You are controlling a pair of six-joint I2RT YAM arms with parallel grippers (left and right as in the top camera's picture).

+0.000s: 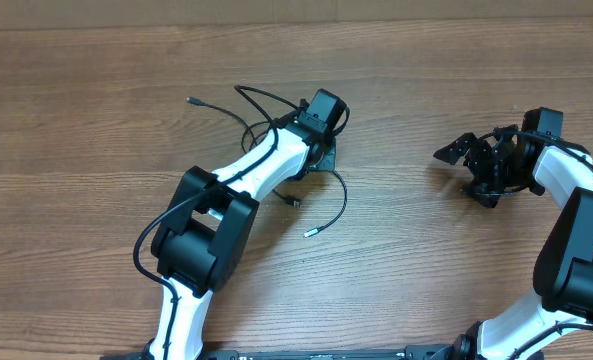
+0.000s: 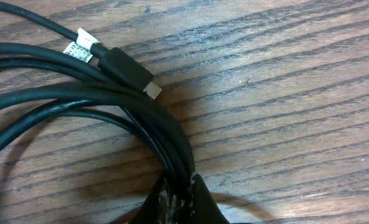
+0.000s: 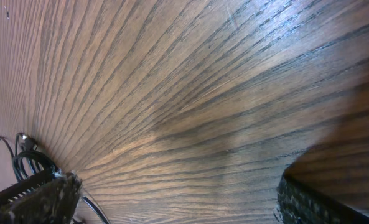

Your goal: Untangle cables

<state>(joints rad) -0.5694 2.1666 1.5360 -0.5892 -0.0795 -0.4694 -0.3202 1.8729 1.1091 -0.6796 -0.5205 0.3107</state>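
Wooden table (image 1: pixel 76 80), cables (image 1: pixel 259 97) bunched at 11 o'clock, left gripper (image 2: pixel 181 198) clamped on the strands (grab stage), right gripper (image 1: pixel 463 172) wide open, empty at 3 o'clock; next I'd gently tug a loop loose.

I count 2 grippers, the left gripper (image 2: pixel 179 198) and the right gripper (image 1: pixel 466 165), 1 bunch of cables (image 2: pixel 97 93), and 3 plug ends (image 1: pixel 192 101) around it, at 10, 6 and 5 o'clock.

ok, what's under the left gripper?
The cables: loose ends stick out, the bunch's middle is covered overhead. Wrist view shows the left gripper shut on several strands, over wooden table.
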